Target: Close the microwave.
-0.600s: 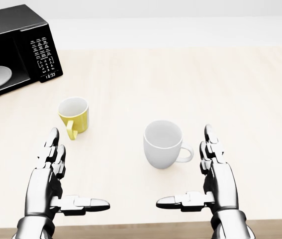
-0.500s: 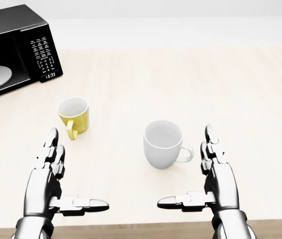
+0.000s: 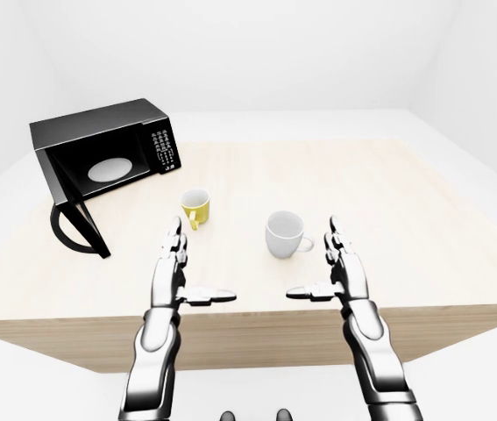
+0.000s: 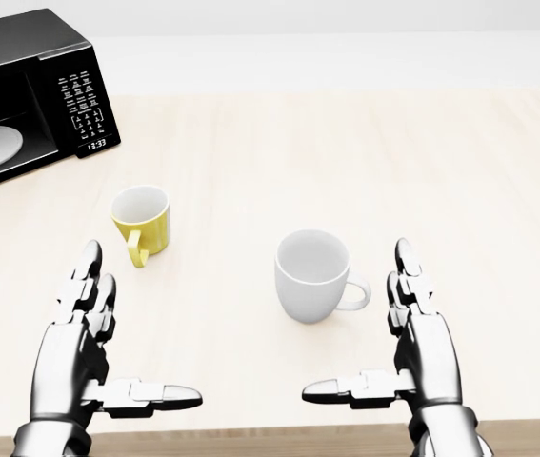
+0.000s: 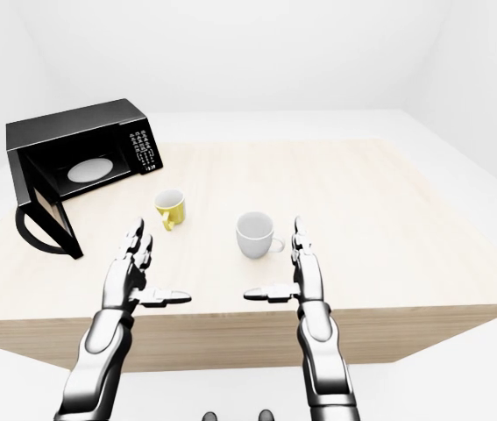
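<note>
The black microwave [image 3: 108,145] stands at the left of the table, with a white plate [image 3: 110,168] inside. Its door [image 3: 74,217] hangs open, swung out toward me at the left side. The keypad [image 4: 84,112] shows in the head view. My left hand [image 4: 98,352] is open, fingers spread, low in the view, well right of the door and below the microwave. My right hand [image 4: 393,352] is open too, beside the white mug, holding nothing.
A yellow mug [image 4: 143,221] stands between my left hand and the microwave. A white mug [image 4: 312,276] stands just left of my right hand. The wooden table [image 3: 423,202] stretches bare to the right; its near edge [image 3: 257,329] lies under my wrists.
</note>
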